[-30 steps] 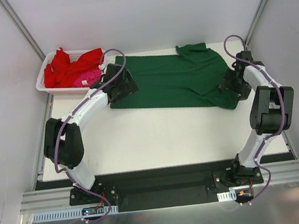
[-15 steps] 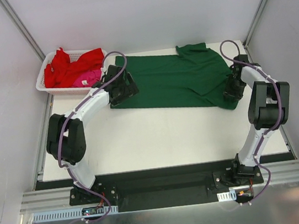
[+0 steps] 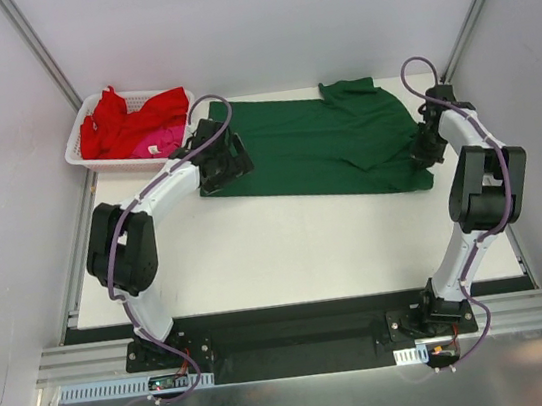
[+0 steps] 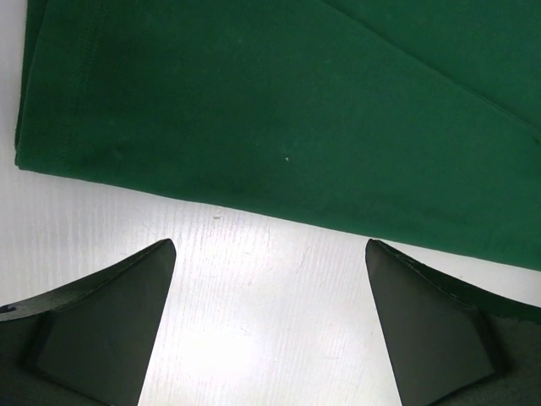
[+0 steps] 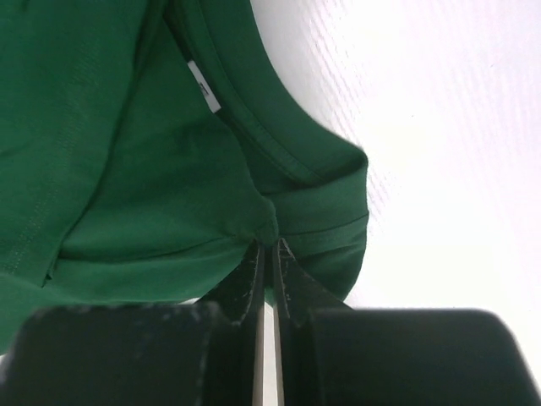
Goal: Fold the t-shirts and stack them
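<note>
The green t-shirt [image 4: 279,110] runs past my left wrist view's top and right edges; its neck label [image 5: 204,89] is unreadable.

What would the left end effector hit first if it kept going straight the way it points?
Probably the near edge of the green t-shirt, flat just ahead of the open left end effector. Only bare table lies between; if it angles downward it could touch the table first.
</note>
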Tool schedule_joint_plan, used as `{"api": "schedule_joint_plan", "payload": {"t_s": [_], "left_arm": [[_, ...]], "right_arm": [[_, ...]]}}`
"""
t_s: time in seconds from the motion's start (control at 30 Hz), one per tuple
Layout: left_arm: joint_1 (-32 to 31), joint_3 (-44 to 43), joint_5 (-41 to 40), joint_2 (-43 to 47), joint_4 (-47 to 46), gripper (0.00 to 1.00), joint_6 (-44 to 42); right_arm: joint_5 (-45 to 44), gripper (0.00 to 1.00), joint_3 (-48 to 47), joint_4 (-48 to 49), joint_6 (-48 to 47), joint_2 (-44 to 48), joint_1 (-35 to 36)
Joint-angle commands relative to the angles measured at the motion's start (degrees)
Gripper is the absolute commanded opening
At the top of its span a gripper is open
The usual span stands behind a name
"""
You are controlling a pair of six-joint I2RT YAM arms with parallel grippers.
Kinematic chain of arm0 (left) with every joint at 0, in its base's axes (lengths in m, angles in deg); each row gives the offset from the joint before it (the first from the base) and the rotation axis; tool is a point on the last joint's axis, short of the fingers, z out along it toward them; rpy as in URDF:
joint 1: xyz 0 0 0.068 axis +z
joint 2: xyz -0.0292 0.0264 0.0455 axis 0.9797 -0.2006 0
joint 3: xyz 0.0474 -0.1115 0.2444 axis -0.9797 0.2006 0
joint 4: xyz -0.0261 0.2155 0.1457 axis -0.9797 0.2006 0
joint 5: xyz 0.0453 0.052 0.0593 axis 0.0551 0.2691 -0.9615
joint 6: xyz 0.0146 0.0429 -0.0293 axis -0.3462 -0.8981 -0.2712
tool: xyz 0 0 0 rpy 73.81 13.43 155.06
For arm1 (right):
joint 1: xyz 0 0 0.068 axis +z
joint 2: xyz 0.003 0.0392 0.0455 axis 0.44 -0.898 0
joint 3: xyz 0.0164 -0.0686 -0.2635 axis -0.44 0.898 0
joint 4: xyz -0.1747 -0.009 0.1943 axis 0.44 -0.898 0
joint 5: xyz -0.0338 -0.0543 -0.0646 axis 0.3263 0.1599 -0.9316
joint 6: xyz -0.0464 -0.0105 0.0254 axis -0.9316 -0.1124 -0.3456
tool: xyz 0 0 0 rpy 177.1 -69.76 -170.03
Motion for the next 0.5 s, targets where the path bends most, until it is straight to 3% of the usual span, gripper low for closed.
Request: {"api": "schedule_joint_plan", "payload": {"t_s": [0.0, 0.33, 0.43, 0.47], "left_arm": [[0.61, 0.30, 1.17, -1.72, 0.03, 0.95, 0.48], [0.69, 0.65, 0.64, -2.95, 0.03, 0.95, -0.23], [0.61, 0.92, 0.37, -3.30, 0.03, 0.95, 0.04], [0.61, 0.92, 0.37, -3.56, 0.03, 0.95, 0.04]], "right_arm": [[-1.88, 0.01, -4.55, -1.91, -1.19, -0.39, -0.34], [-1.71, 0.04, -10.09, -2.08, -6.37, -6.01, -0.52], [-2.50, 0.25, -10.27, -1.64, -8.39, -7.25, -0.70], [-2.93, 0.46, -10.36, -1.64, -8.83, -7.33, -0.78]]}}
